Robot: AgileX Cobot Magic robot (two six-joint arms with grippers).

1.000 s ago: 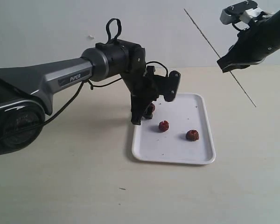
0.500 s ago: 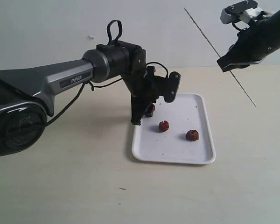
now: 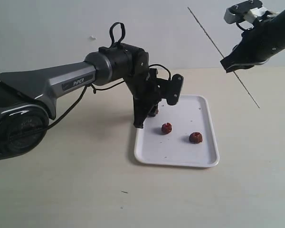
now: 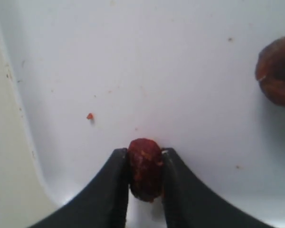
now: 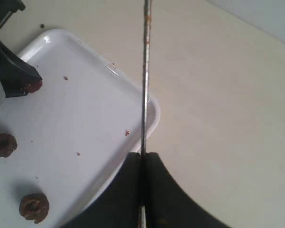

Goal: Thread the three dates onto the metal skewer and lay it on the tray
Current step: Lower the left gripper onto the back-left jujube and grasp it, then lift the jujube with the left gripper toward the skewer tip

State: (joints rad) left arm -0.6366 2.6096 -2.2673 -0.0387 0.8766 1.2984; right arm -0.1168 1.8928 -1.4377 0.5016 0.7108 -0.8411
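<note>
Left gripper (image 4: pixel 145 156): we see both dark fingers pressed against the sides of the first date (image 4: pixel 145 173), pinching it. This date sits close to the tray's (image 3: pixel 180 153) left edge, toward the far left corner. We cannot tell whether it touches the tray floor.

The second date (image 3: pixel 166 128) lies loose on the tray, nearer the left edge than the right. The third date (image 3: pixel 195 137) lies loose toward the right edge, apart from the second.

Right gripper (image 5: pixel 143 157): jaws pressed together on the metal skewer (image 5: pixel 145 85). The rod is held slanted in the air, above the table (image 3: pixel 61 190) just beyond the tray's far right corner. We see no fruit on it.
</note>
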